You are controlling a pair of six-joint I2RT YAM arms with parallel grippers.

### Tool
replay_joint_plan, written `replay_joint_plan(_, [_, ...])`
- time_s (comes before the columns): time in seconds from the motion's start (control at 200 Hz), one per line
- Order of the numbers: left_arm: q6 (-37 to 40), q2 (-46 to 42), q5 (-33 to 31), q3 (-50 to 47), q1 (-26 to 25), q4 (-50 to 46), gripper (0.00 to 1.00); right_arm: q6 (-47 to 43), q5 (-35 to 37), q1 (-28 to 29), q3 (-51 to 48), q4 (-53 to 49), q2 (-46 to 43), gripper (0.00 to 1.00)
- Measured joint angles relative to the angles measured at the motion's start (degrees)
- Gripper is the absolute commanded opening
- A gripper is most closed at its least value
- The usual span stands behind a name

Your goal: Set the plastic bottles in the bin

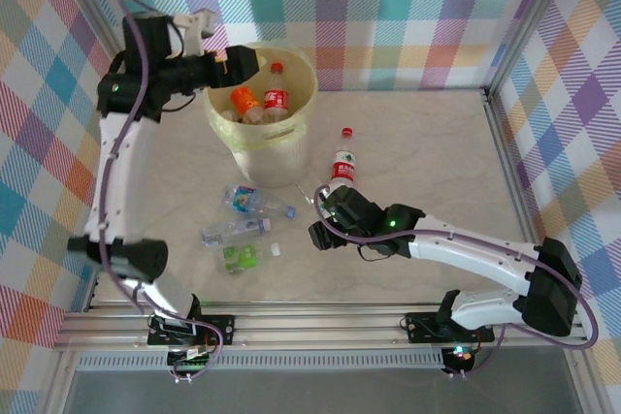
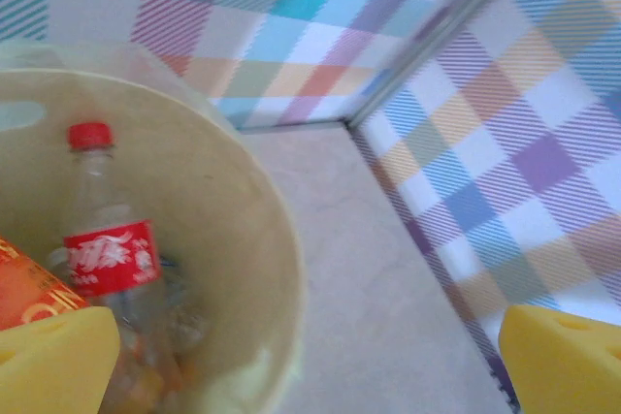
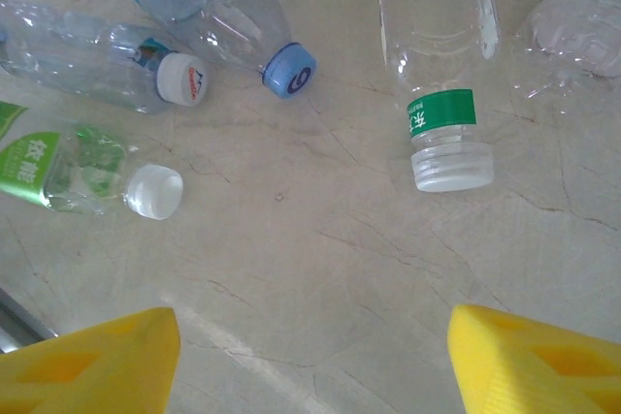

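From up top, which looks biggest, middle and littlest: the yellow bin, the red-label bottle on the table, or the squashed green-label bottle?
1. large round pale yellow plastic bin
2. clear plastic bottle with red label and red cap
3. crushed clear plastic bottle with green label, a bit shorter than the red one

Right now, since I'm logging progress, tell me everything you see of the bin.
The bin is a round pale yellow plastic bucket, upright on the table, at the back just left of centre, with a cut-out slot near its rim. A red-labelled bottle and an orange-labelled bottle sit inside. The open left gripper hovers at its rim.
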Motion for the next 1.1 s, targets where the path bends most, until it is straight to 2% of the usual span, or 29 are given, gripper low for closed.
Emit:
replay_joint_plan(0.235, [-3.0, -20.5, 3.9, -26.2, -1.8, 8.8, 1.00, -1.2, -1.4, -1.9, 0.0, 1.8, 2.5, 0.68])
replay_joint_plan(0.565, [-6.4, -38.7, 6.2, -53.4, -6.8, 15.1, 1.00, -1.6, -3.3, -4.8, -0.6, 5.6, 6.4, 0.60])
replay_joint_plan(0.8, [-7.4, -46.8, 7.2, -64.4, -7.1, 17.7, 1.00, -4.8, -4.8, -6.4, -0.6, 7.0, 11.0, 0.57])
replay_joint_plan(1.1, [-7.4, -49.8, 7.6, -69.2, -7.1, 17.7, 1.00, -10.3, -5.2, -7.7, 2.9, 6.0, 16.9, 0.57])
